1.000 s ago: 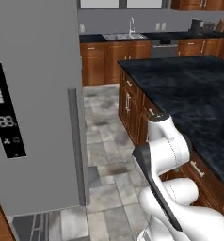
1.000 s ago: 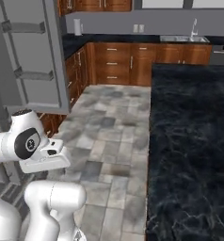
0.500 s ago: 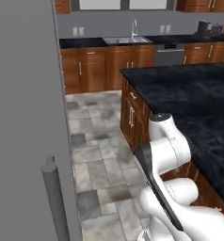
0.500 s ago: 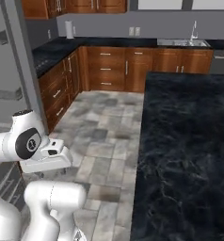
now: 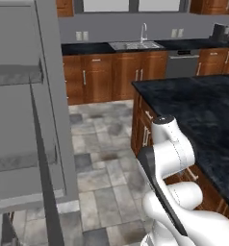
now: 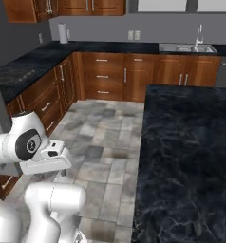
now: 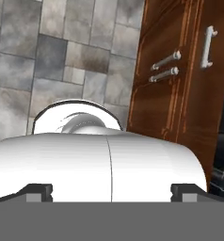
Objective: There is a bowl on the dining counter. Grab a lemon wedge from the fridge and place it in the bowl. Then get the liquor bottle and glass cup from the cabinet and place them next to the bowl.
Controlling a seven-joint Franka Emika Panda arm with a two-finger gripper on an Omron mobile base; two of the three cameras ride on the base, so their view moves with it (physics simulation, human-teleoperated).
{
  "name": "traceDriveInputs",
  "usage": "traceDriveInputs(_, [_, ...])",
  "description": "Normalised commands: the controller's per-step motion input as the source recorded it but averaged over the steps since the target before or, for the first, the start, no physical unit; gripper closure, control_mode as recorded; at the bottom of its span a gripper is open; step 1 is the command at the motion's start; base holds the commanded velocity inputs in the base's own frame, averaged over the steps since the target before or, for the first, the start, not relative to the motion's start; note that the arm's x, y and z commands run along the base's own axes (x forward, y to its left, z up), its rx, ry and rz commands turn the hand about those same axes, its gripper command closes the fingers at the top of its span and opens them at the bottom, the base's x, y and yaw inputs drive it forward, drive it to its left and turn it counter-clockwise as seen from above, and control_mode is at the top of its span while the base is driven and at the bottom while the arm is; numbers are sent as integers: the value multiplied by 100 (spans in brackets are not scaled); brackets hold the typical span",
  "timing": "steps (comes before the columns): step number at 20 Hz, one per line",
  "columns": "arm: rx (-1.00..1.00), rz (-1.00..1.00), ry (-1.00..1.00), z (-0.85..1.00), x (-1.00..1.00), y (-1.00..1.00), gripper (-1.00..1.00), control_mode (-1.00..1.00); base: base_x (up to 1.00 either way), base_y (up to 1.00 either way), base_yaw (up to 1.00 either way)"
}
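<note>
Claw [image 7: 111, 190] spread wide (nothing held), above tiled floor [image 7: 48, 56], beside dining counter [image 7: 180, 94]

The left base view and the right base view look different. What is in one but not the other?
The left base view alone has the tall grey open fridge door with its shelves, the steel dishwasher front and a dark appliance on the back counter.

The right base view alone has the white roll standing in the corner and the brown wooden drawer fronts along the left wall.

Both share the long black marble-look dining counter, the steel sink with its tap, the grey stone floor tiles and the white robot arm.
</note>
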Motion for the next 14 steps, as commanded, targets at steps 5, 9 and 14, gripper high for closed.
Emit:
traceDriveInputs(5, [0, 0, 0, 0, 0, 0, -100, 100, 100, 0, 0])
traceDriveInputs(9, [0, 0, 0, 0, 0, 0, -100, 100, 100, 0, 0])
traceDriveInputs(14, [0, 0, 0, 0, 0, 0, -100, 100, 100, 0, 0])
